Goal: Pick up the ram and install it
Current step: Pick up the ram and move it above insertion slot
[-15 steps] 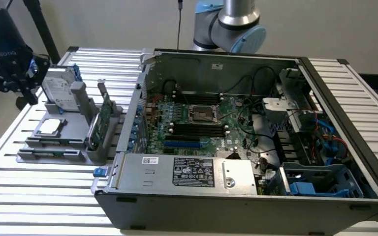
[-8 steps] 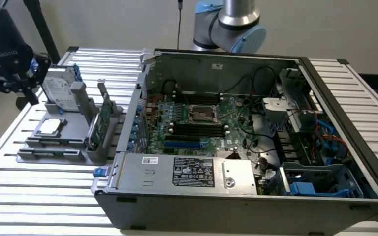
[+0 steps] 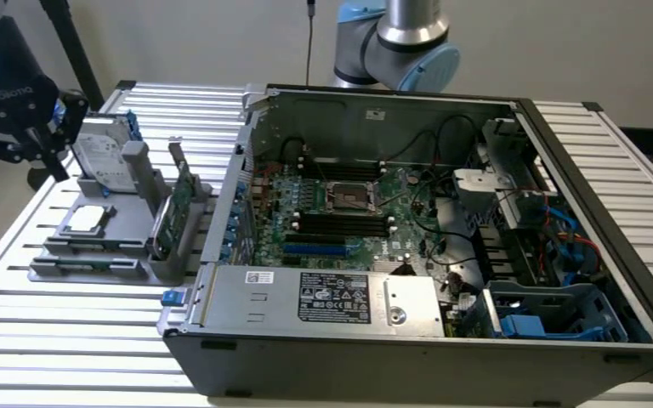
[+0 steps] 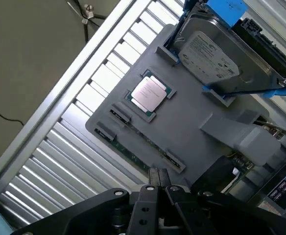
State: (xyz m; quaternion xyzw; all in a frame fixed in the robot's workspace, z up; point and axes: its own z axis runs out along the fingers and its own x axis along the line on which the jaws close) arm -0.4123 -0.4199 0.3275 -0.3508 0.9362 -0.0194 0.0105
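The ram [image 4: 135, 152] is a thin dark-green stick lying edge-up in a slot along one side of the grey holder [image 4: 192, 122], beside the CPU [image 4: 149, 93]. My gripper [image 4: 158, 174] hangs above the holder with its black fingers pressed together and nothing between them. In the exterior view the gripper [image 3: 50, 160] sits high at the far left, just beyond the holder [image 3: 88, 255], well apart from the ram. The open computer case [image 3: 417, 340] shows its motherboard with black memory slots [image 3: 343, 223] in the middle.
The holder also carries a silver hard drive with blue rails [image 3: 105, 149], a CPU [image 3: 86, 219] and an upright green card [image 3: 167, 212]. The arm's base [image 3: 406, 42] stands behind the case. Cables and a drive cage [image 3: 553, 314] crowd the case's right side.
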